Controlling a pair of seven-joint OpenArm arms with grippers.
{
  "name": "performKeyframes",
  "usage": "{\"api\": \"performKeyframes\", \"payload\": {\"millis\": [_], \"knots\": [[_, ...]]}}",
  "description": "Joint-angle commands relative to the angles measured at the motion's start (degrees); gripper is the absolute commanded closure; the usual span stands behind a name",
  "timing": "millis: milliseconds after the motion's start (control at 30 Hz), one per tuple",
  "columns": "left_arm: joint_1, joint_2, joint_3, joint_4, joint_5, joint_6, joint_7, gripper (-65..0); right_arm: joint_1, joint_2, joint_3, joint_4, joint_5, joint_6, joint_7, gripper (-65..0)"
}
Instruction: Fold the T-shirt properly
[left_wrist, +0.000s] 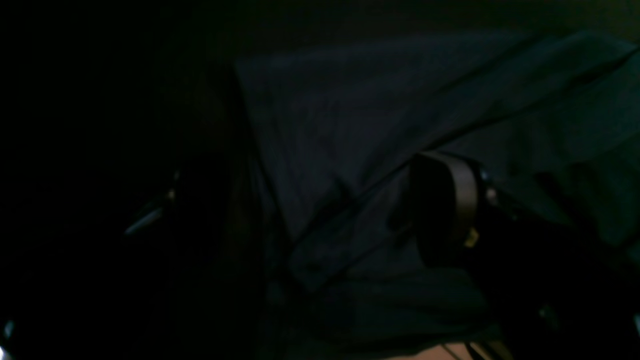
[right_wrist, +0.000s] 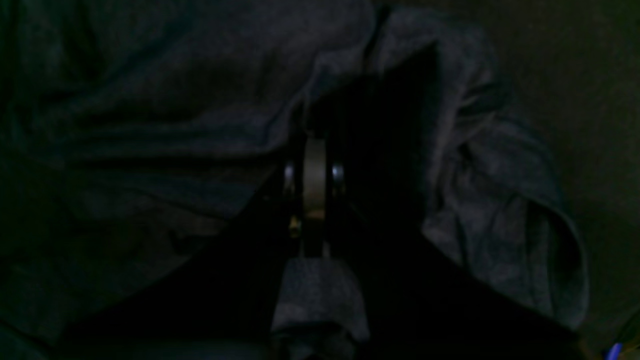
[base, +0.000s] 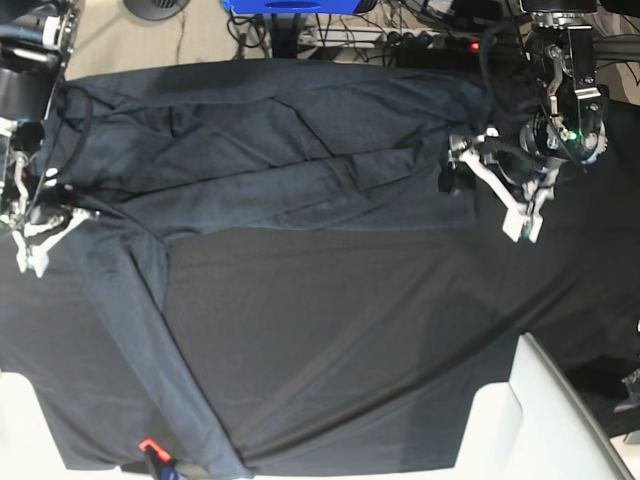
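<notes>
Mid-fold, both tools flank the T-shirt (base: 280, 150): the right tool (right_wrist: 312, 125) pinches its cloth, the left tool (base: 480, 175) seems spread, needing a grip next.

- The counter (base: 560, 400) is showing pale at the near corners, under a smooth black table cloth (base: 350, 340) that is covering nearly all of it.
- The T-shirt (base: 270, 160) is lying on that cloth along the far side, creased in long folds.
- One strip of its fabric is running down the left toward the near edge.
</notes>
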Motion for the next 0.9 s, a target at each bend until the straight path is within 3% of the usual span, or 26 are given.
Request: {"api": "performKeyframes", "payload": {"millis": [0, 100, 233, 300, 400, 600, 667, 800, 867], "knots": [[-0.5, -0.6, -0.3, 0.8, -0.7, -0.3, -1.1, -54.1, 0.9, 1.0, 0.0, 1.0, 0.2, 0.0, 0.3, 0.0], [-0.6, -0.4, -0.3, 0.8, -0.7, -0.3, -1.1, -54.1, 0.1, 0.9, 0.0, 1.1, 0.2, 0.1, 0.3, -2.4], [-1.4, -0.6, -0.3, 0.8, -0.7, -0.3, -1.1, -54.1, 0.0, 0.9, 0.3, 1.2, 0.2, 0.1, 0.3, -18.8], [-1.6, -0.6, -0.3, 0.8, -0.7, -0.3, -1.1, -54.1, -0.2, 0.9, 0.4, 2.9, 0.3, 0.1, 0.3, -23.1], [-1.7, -0.6, -0.3, 0.8, -0.7, -0.3, -1.1, -54.1, -2.5, 0.9, 1.7, 8.8, 0.3, 0.1, 0.3, -22.8], [-1.8, -0.6, -0.3, 0.8, -0.7, -0.3, -1.1, -54.1, -5.6, -0.9, 14.3, 18.0, 0.3, 0.3, 0.6, -22.4], [-1.8, -0.7, -0.3, 0.8, -0.7, -0.3, -1.1, -54.1, -5.8, -0.9, 16.8, 17.7, 0.3, 0.5, 0.7, -18.0], [-1.8, -0.7, -0.3, 0.8, -0.7, -0.3, -1.1, -54.1, -6.0, -0.7, 17.0, 13.4, 0.3, 0.7, 0.8, 0.0], [-1.8, -0.7, -0.3, 0.8, -0.7, -0.3, -1.1, -54.1, -6.0, -0.8, 17.0, 11.4, 0.3, 0.7, 0.8, -0.9]]}}
